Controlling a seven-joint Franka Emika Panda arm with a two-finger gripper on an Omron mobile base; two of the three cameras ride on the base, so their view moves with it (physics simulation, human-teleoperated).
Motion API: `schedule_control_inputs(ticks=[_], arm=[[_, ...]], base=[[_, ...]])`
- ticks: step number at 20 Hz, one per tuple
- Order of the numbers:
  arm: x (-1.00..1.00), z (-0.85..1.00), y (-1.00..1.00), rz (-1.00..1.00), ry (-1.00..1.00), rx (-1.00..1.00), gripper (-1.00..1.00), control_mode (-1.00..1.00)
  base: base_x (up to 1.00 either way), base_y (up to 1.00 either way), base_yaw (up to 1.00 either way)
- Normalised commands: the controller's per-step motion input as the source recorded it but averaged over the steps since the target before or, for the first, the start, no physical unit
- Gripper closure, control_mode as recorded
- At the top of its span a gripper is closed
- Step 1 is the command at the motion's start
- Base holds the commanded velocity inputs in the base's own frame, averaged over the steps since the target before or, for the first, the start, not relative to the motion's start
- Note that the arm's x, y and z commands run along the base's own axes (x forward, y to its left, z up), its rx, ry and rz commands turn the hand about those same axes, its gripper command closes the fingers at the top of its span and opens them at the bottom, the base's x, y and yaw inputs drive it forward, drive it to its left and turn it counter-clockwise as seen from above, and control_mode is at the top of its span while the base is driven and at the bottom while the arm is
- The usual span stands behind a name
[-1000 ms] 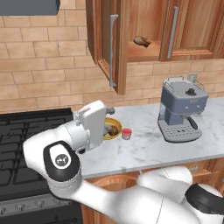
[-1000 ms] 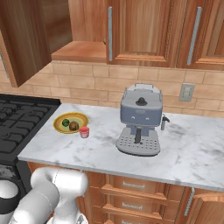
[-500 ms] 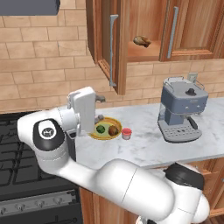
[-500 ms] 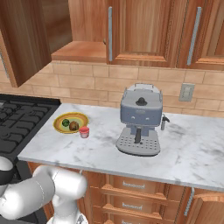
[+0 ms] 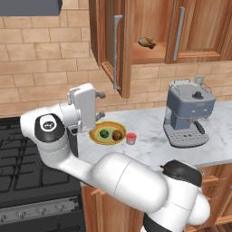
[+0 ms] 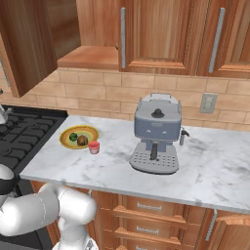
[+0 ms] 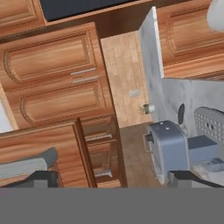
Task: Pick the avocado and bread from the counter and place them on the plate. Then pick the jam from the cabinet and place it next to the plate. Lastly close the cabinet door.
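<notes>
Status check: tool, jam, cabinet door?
Tool open, empty, raised left of plate. Jam on counter beside plate. Cabinet door open; nothing blocking it.

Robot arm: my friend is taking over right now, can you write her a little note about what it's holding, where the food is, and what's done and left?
End effector: open, holding nothing, raised left of the plate, near the open cabinet door.
Avocado and bread: both on the plate, on the counter.
Jam: on the counter right beside the plate.
Cabinet: open; a lumpy brown item sits on its shelf.
Coffee machine stands to the right, apart from the plate.
Done: the food is plated and the jam is placed.
Left: close the cabinet door.
</notes>
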Motion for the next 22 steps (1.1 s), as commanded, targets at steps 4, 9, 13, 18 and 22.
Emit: schedule_control_inputs(ticks=[4,9,13,18,22], arm=[[0.33,0.07,0.0,0.0,0.0,-0.01,-1.0,-1.0],[0.34,0.1,0.0,0.0,0.0,0.0,-1.0,-1.0],[0.31,0.14,0.0,0.0,0.0,0.0,-1.0,-1.0],[0.32,0.12,0.0,0.0,0.0,0.0,-1.0,-1.0],[0.29,0.12,0.0,0.0,0.0,0.0,-1.0,-1.0]], base=[[0.0,0.0,0.0],[0.0,0.0,0.0],[0.0,0.0,0.0],[0.0,0.0,0.0],[0.0,0.0,0.0]])
